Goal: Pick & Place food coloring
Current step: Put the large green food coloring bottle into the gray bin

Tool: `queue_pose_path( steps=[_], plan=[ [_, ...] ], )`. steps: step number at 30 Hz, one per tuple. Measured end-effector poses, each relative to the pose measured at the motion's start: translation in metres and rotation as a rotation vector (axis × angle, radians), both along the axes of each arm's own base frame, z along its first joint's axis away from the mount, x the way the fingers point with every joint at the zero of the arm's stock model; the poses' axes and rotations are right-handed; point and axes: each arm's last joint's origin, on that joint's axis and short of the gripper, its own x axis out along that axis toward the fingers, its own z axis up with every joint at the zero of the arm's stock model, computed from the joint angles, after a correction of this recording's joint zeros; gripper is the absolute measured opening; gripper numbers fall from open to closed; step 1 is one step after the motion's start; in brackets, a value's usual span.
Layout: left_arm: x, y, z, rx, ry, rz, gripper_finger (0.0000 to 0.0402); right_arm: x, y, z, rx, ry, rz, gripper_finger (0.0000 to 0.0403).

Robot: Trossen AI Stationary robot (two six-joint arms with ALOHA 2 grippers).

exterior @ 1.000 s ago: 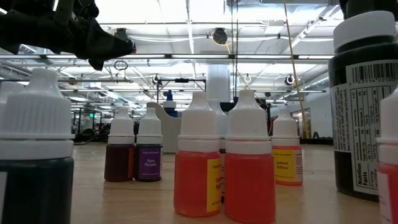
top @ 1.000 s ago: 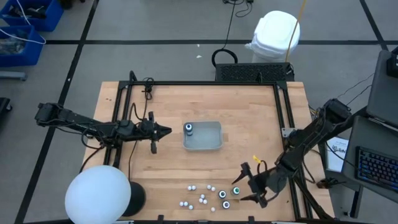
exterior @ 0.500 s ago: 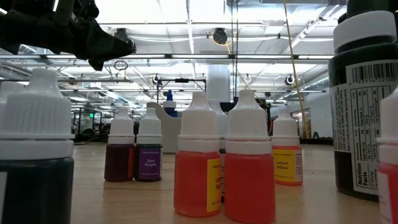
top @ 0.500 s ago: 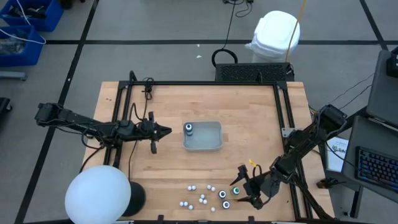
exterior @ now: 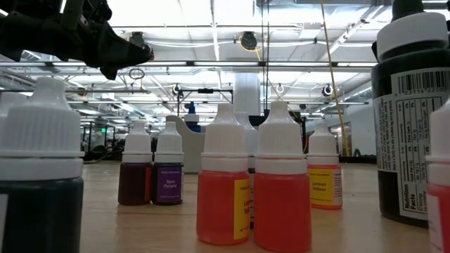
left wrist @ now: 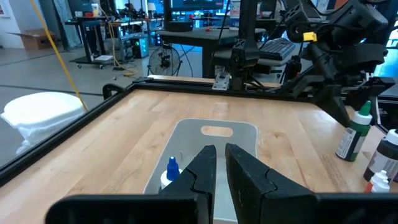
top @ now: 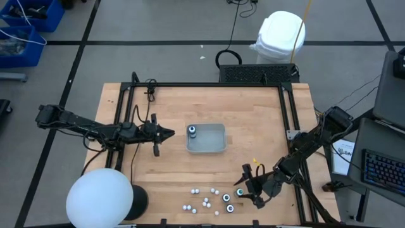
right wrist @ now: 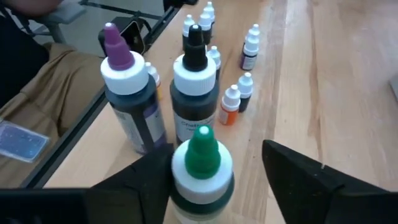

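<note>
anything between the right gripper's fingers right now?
Yes. In the right wrist view the green-tipped bottle stands between the right gripper's open fingers, not yet clamped. The high view shows the same bottle at the gripper's mouth.

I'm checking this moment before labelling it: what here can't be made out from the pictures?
- High view: the small bottles are mere white dots, so their colours can't be read.
- Low view: the big dark bottle is cut off by the right edge; its label is only partly readable.
- Left wrist view: the left gripper covers most of the blue-tipped bottle in the tray.
- Right wrist view: the green-tipped bottle runs off the lower edge, between the right gripper's fingers; contact can't be judged.
</note>
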Motion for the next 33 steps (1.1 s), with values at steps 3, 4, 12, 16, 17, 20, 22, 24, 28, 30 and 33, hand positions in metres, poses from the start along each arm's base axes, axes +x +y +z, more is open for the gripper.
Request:
queue_pose_path(
  steps=[3, 4, 12, 16, 17, 20, 22, 24, 28, 30, 33],
  plan=[
    [0.0, 0.0, 0.0, 0.0, 0.0, 0.0, 0.0042, 0.0, 0.0, 0.0, 0.0, -0.002, 0.006, 0.0202],
    [0.0, 0.0, 0.0, 0.0, 0.001, 0.0, 0.0042, 0.0, 0.001, 0.0, 0.005, 0.003, 0.016, 0.0193],
    [0.0, 0.0, 0.0, 0.001, 0.002, 0.0, 0.0042, -0.001, 0.002, 0.0, 0.016, 0.013, 0.048, 0.0111],
    [0.0, 0.0, 0.0, 0.002, 0.002, 0.0, 0.0042, 0.001, 0.001, 0.002, 0.013, -0.012, 0.056, 0.011],
    [0.0, 0.0, 0.0, 0.002, 0.002, 0.001, 0.0042, 0.001, 0.0, 0.004, 0.011, -0.022, 0.061, 0.011],
    [0.0, 0.0, 0.0, 0.002, 0.002, 0.001, 0.0042, 0.004, -0.005, 0.015, 0.015, -0.041, 0.048, 0.011],
    [0.0, 0.0, 0.0, 0.002, 0.001, 0.001, 0.0042, 0.004, -0.012, 0.022, 0.016, -0.045, 0.028, 0.011],
    [0.0, 0.0, 0.0, 0.002, 0.002, 0.001, 0.0042, 0.004, -0.02, 0.029, 0.004, -0.046, 0.011, 0.011],
    [0.0, 0.0, 0.0, 0.002, 0.002, 0.001, 0.0042, 0.002, -0.038, 0.041, -0.036, -0.042, -0.024, 0.011],
    [0.0, 0.0, 0.0, 0.012, 0.002, 0.0, 0.0042, 0.002, -0.048, 0.047, -0.071, -0.055, -0.058, 0.011],
    [0.0, 0.0, 0.0, 0.027, 0.005, -0.001, 0.0042, 0.005, -0.064, 0.055, -0.121, -0.088, -0.13, 0.011]
  ],
)
